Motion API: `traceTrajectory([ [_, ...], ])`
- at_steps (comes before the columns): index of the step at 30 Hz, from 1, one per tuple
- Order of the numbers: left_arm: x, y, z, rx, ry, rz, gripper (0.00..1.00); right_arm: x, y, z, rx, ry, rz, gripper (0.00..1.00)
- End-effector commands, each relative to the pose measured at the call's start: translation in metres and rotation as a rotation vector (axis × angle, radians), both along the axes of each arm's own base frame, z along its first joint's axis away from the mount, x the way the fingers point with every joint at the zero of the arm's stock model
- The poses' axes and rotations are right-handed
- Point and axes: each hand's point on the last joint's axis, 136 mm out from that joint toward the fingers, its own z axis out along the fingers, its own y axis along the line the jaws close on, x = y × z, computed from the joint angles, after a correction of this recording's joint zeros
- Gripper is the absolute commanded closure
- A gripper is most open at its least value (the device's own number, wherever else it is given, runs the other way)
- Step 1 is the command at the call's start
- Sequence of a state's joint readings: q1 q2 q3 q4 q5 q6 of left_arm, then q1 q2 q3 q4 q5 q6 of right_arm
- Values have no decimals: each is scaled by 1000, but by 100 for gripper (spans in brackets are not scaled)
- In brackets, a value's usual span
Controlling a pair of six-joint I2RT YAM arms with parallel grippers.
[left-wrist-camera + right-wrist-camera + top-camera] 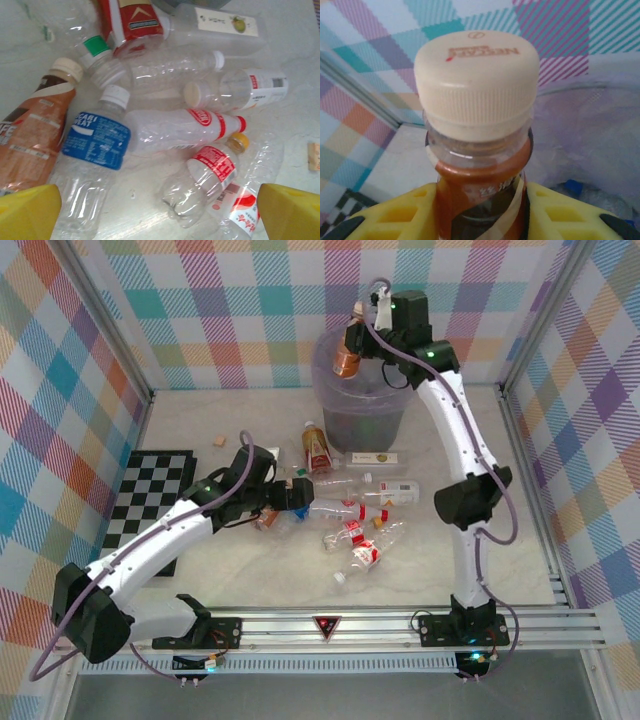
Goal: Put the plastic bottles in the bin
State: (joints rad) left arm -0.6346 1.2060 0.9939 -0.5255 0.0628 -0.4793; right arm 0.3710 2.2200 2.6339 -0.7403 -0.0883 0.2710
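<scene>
My right gripper (352, 342) is shut on a brown bottle (347, 358) with a cream cap (476, 80), held upright above the bin's (365, 425) left rim. In the right wrist view the yellow fingers (395, 216) press the bottle's neck from both sides, with the lilac bin (600, 135) behind. Several plastic bottles (355, 525) lie in a heap mid-table. My left gripper (160, 212) hangs open just over the heap's left end, above a blue-labelled bottle (95, 145), a brown coffee bottle (35, 135) and a red-labelled clear one (210, 175). Nothing is between its fingers (27, 212).
A checkerboard mat (150, 495) lies at the left of the table. Small tan cork blocks sit near the back left (218, 440) and right of the heap (314, 156). Plaid walls close in three sides. A metal rail (400, 625) runs along the front.
</scene>
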Motion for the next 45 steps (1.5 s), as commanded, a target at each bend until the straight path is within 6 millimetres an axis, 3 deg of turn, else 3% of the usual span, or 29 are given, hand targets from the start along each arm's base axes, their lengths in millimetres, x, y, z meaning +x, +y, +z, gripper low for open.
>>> traceTrajectory([
  [1,-15,20,-9,74,4,15,0,13,-10,-29,-57,55,-56,60],
  [9,-21,35,-10,125,-9,25,0,19,5,-94,-98,188,-20,59],
  [14,-13,29,-6,126,-22,4,0,19,5,-111,-123,222,-12,41],
  [21,-3,25,-9,132,-15,-2,0,13,2,-95,-156,178,11,19],
  [26,3,25,-8,146,-17,-4,0,0,-6,-60,-182,112,19,7],
  [30,8,28,-10,165,-12,-6,0,-16,-13,-27,-186,57,29,0],
  [35,19,31,-12,179,-15,-13,0,-43,-25,0,-182,39,40,1],
  [42,40,36,-19,227,-8,-20,0,-92,-52,7,-202,28,0,1],
  [45,46,34,-28,246,4,-40,0,-119,-61,-8,-175,71,15,1],
])
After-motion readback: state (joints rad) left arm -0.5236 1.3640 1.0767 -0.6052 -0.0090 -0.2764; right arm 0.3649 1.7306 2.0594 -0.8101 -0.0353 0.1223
